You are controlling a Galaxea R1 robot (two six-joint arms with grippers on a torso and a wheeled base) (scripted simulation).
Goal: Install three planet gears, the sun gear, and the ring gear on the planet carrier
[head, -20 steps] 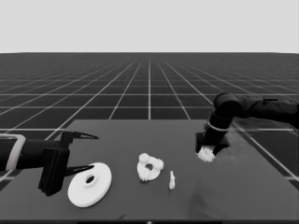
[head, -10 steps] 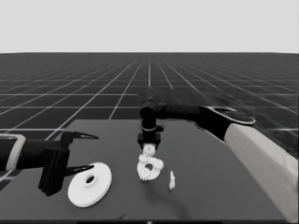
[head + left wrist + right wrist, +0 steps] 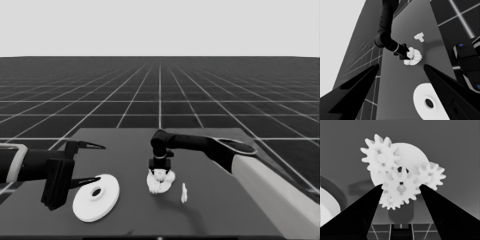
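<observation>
The smaller round part (image 3: 161,186) lies mid-table with small toothed gears on it. My right gripper (image 3: 160,169) hangs just above it, shut on a small gear (image 3: 400,188) held over the part's middle. In the right wrist view one gear (image 3: 380,157) and another (image 3: 431,175) sit on the smaller round part (image 3: 407,155), and a third (image 3: 391,203) peeks out behind the held one. The larger round part (image 3: 96,197) lies flat at front left. My left gripper (image 3: 97,163) waits open at the table's left end, beside the larger part and not holding it.
A thin white piece (image 3: 183,193) lies just right of the smaller round part, also visible as a T-shaped white piece (image 3: 419,37) in the left wrist view. The right arm's pale forearm (image 3: 275,195) fills the lower right. Dark machinery with blue lights (image 3: 467,57) stands off the table edge.
The right arm swung from the table's right side to the middle, carrying a small gear, and came down over the smaller round part. The left arm stayed still.
</observation>
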